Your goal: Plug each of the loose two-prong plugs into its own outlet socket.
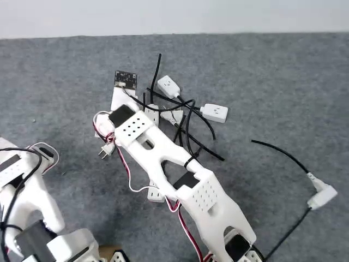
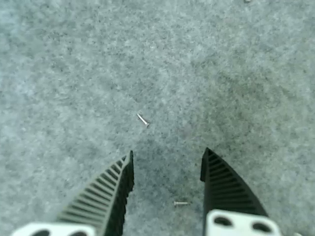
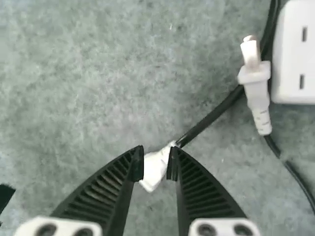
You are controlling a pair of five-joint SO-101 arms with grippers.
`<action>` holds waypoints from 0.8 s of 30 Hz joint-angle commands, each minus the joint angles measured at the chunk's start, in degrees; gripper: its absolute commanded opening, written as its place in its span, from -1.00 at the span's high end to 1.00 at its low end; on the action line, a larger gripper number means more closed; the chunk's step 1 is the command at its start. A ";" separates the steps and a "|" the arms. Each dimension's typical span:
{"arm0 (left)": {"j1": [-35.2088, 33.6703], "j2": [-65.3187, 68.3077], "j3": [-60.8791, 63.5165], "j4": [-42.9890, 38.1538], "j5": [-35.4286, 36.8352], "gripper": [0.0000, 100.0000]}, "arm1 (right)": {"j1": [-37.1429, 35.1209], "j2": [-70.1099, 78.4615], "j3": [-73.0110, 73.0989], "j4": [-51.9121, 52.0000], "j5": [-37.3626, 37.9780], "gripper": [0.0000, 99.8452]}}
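Plug [image 3: 153,172] is clamped in the right gripper [image 3: 155,156], pinched between the two black ribbed fingertips, with only a short white length showing in the gap. Its long axis runs on a slant, in line with its black cord [image 3: 211,120], which leaves the end that faces away from the gripper. The prong end is hidden between the fingers, so I cannot tell which way the prongs face.

Past the fingertips, near but apart from the held one, a second plug [image 3: 256,83] lies flat on the carpet [image 3: 74,73]. Its prongs point away from the gripper and its long axis runs alongside the edge of a white outlet [image 3: 295,54]. That outlet lies just beside it, slots facing up.

In the high view the right arm [image 1: 163,158] stretches across the carpet to a tangle of black cords and white outlets [image 1: 214,112] near the middle. Another white connector [image 1: 322,195] on a black cord lies well apart, far to one side.

The left gripper [image 2: 168,153] hangs over bare carpet with its fingers spread and nothing between them. One small screw [image 2: 142,120] lies ahead of the tips and another [image 2: 180,202] lies between the fingers. The left arm [image 1: 27,202] sits folded at the near corner, well apart from the tangle.
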State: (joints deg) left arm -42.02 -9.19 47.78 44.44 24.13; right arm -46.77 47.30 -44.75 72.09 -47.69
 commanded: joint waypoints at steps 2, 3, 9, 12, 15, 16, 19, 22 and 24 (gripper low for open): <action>0.09 -0.09 -1.98 -0.97 0.44 0.59 | -0.13 -2.68 -4.40 3.21 -0.62 0.82; 0.09 -0.09 -1.98 -0.97 0.35 0.59 | -0.48 -2.51 -4.13 3.21 -0.62 0.82; 0.09 -0.09 -1.89 -0.97 0.35 0.59 | -1.01 2.24 -3.69 1.63 -1.85 0.82; 0.70 -0.09 -1.80 -0.97 0.35 0.59 | -0.13 4.00 -3.69 -0.75 -4.13 0.82; 1.49 -0.09 -1.01 -1.05 0.26 0.59 | 0.13 4.62 -3.69 -1.10 -4.31 0.82; 1.49 -0.09 -1.01 -1.05 0.26 0.59 | 0.13 4.70 -3.69 -1.27 -4.31 0.82; 1.58 -0.09 -1.01 -1.05 0.26 0.59 | 0.13 4.88 -3.69 -2.24 -4.31 0.82; 1.58 -0.09 -1.01 -1.05 0.26 0.59 | 0.22 5.58 -3.60 -2.95 -4.48 0.82; 1.58 -0.09 -1.01 -1.05 0.26 0.59 | 0.22 6.81 -3.69 -3.82 -4.40 0.82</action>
State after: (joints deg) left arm -41.05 -9.10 47.78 44.44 24.13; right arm -47.03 53.98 -45.80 69.80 -51.65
